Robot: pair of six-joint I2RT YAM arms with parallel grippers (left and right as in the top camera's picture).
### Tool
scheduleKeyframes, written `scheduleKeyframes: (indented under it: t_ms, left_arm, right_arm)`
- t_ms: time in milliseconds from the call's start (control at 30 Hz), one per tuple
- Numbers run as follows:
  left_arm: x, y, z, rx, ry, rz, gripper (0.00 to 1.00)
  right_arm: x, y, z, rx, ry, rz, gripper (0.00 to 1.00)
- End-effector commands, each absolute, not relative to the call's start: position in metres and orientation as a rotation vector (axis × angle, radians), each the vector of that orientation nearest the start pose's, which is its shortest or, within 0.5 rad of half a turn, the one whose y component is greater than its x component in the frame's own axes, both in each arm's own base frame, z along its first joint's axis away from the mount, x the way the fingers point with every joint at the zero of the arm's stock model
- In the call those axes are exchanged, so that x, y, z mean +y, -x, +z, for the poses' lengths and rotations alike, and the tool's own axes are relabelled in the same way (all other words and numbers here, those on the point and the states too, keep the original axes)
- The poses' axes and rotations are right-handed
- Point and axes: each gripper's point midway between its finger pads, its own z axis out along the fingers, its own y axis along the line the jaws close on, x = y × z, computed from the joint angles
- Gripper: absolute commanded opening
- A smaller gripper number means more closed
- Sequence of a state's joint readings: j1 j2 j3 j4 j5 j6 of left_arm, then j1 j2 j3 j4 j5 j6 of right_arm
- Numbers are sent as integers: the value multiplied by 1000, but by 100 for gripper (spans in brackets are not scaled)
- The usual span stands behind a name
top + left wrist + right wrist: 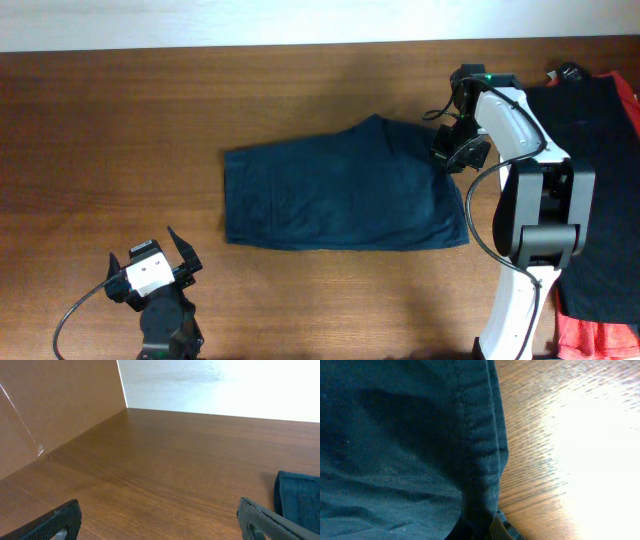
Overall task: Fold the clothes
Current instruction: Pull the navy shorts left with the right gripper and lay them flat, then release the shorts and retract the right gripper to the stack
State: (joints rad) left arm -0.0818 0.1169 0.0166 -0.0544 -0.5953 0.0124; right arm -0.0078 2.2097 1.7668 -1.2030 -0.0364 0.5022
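Navy garment (340,195) flat, right gripper (455,150) pinching its hem, left gripper (145,248) spread

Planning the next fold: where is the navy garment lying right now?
In the overhead view the navy garment lies flat, slightly right of centre, its upper-right corner by the right pincer, with the black garment further right.

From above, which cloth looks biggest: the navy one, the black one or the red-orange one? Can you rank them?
1. The navy garment, spread widest on the table.
2. The black garment; it runs off the picture's edge, so its full size is unsure.
3. The red-orange cloth; only a strip of it shows.
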Motion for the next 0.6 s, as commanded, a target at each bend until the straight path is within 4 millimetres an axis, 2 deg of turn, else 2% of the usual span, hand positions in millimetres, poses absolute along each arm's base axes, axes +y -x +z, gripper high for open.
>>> scheduleKeyframes:
  t_ms: [0, 33, 67, 100, 133, 167, 267, 300, 333, 367, 467, 567]
  left_arm:
    - [79, -228, 144, 1687, 350, 477, 99]
    - [79, -228, 144, 1687, 350, 477, 99]
    - [79, -228, 144, 1687, 350, 477, 99]
    - [79, -228, 144, 1687, 350, 477, 99]
    - [79, -228, 144, 1687, 350, 477, 99]
    - [79, -228, 144, 1687, 350, 477, 99]
    - [79, -228, 144, 1686, 350, 477, 99]
    - [79, -228, 144, 1687, 350, 477, 99]
    - [79, -228, 144, 1687, 350, 477, 99]
    - [79, -228, 144, 1687, 350, 477, 99]
    - [79, -228, 144, 1687, 350, 477, 99]
    - [79, -228, 144, 1687, 350, 477, 99]
  right_arm:
    - [-4, -406, 44, 3091, -803, -41, 5]
    - [-4, -405, 44, 3106, -754, -41, 18]
    - [-5, -405, 44, 3109, -745, -41, 38]
    - [-5, -406, 44, 3113, -702, -39, 72]
    - [-8, -412, 45, 3111, -603, -29, 100]
    - [-13, -415, 51, 3106, -586, -31, 99]
    - [-58, -434, 105, 3016, -609, -20, 99]
    - [-95, -443, 126, 2931, -661, -83, 99]
    - [-124, -444, 135, 2877, -720, -163, 99]
    - [-170, -438, 140, 2804, -838, -242, 99]
    - [-221, -421, 138, 2741, -1002, -232, 99]
    - [-236, -413, 138, 2717, -1059, -198, 99]
